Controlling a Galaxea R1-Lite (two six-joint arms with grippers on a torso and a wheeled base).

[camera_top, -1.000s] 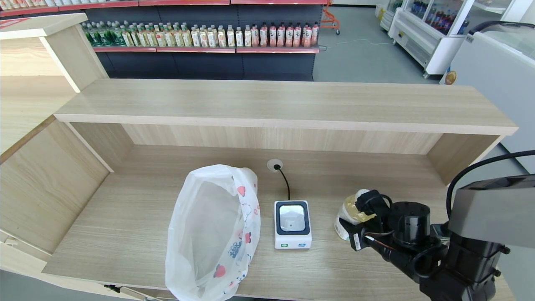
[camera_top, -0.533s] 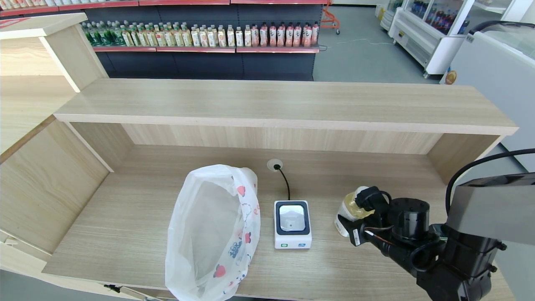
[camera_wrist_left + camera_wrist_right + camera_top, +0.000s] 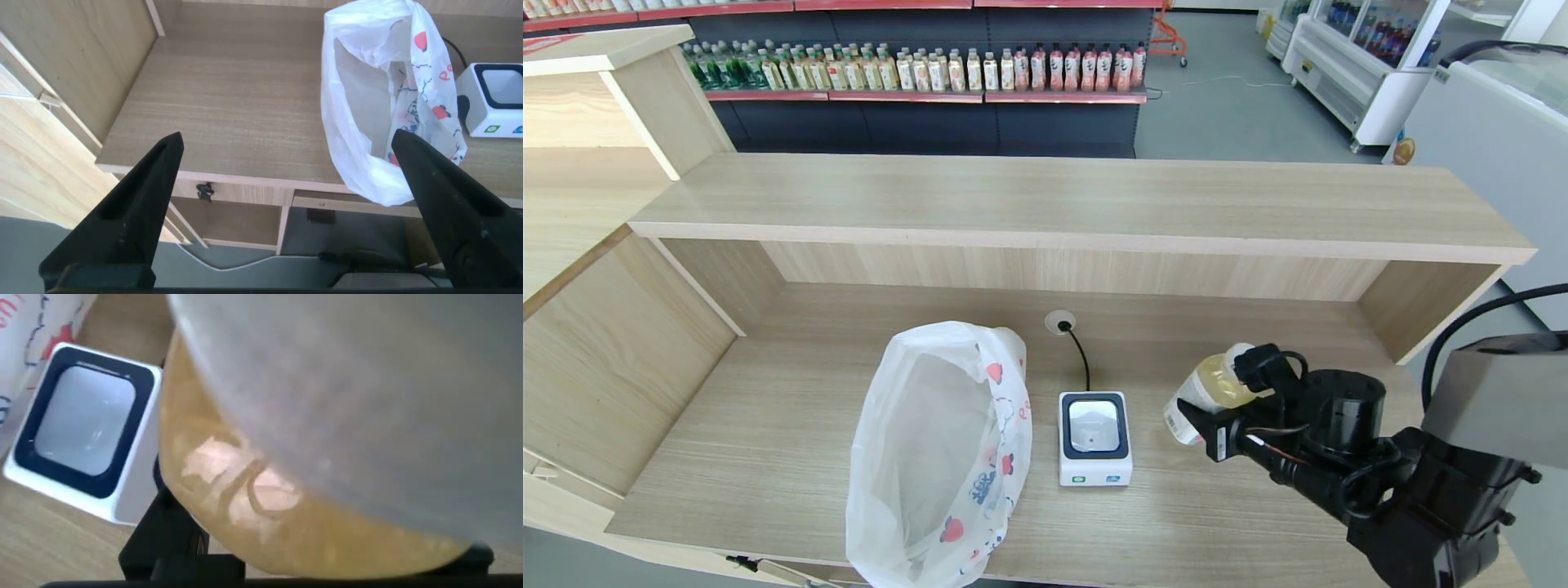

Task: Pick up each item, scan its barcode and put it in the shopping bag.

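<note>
- Right end effector clamped on bottle, tilted, over table right side, near scanner.
- Left end effector wide apart, off table's front edge.
- Shopping bag at front edge, beside scanner.

Translucent white shopping bag with red and blue prints; white scanner, dark frame; pale yellow bottle; light woodgrain counter.
</note>
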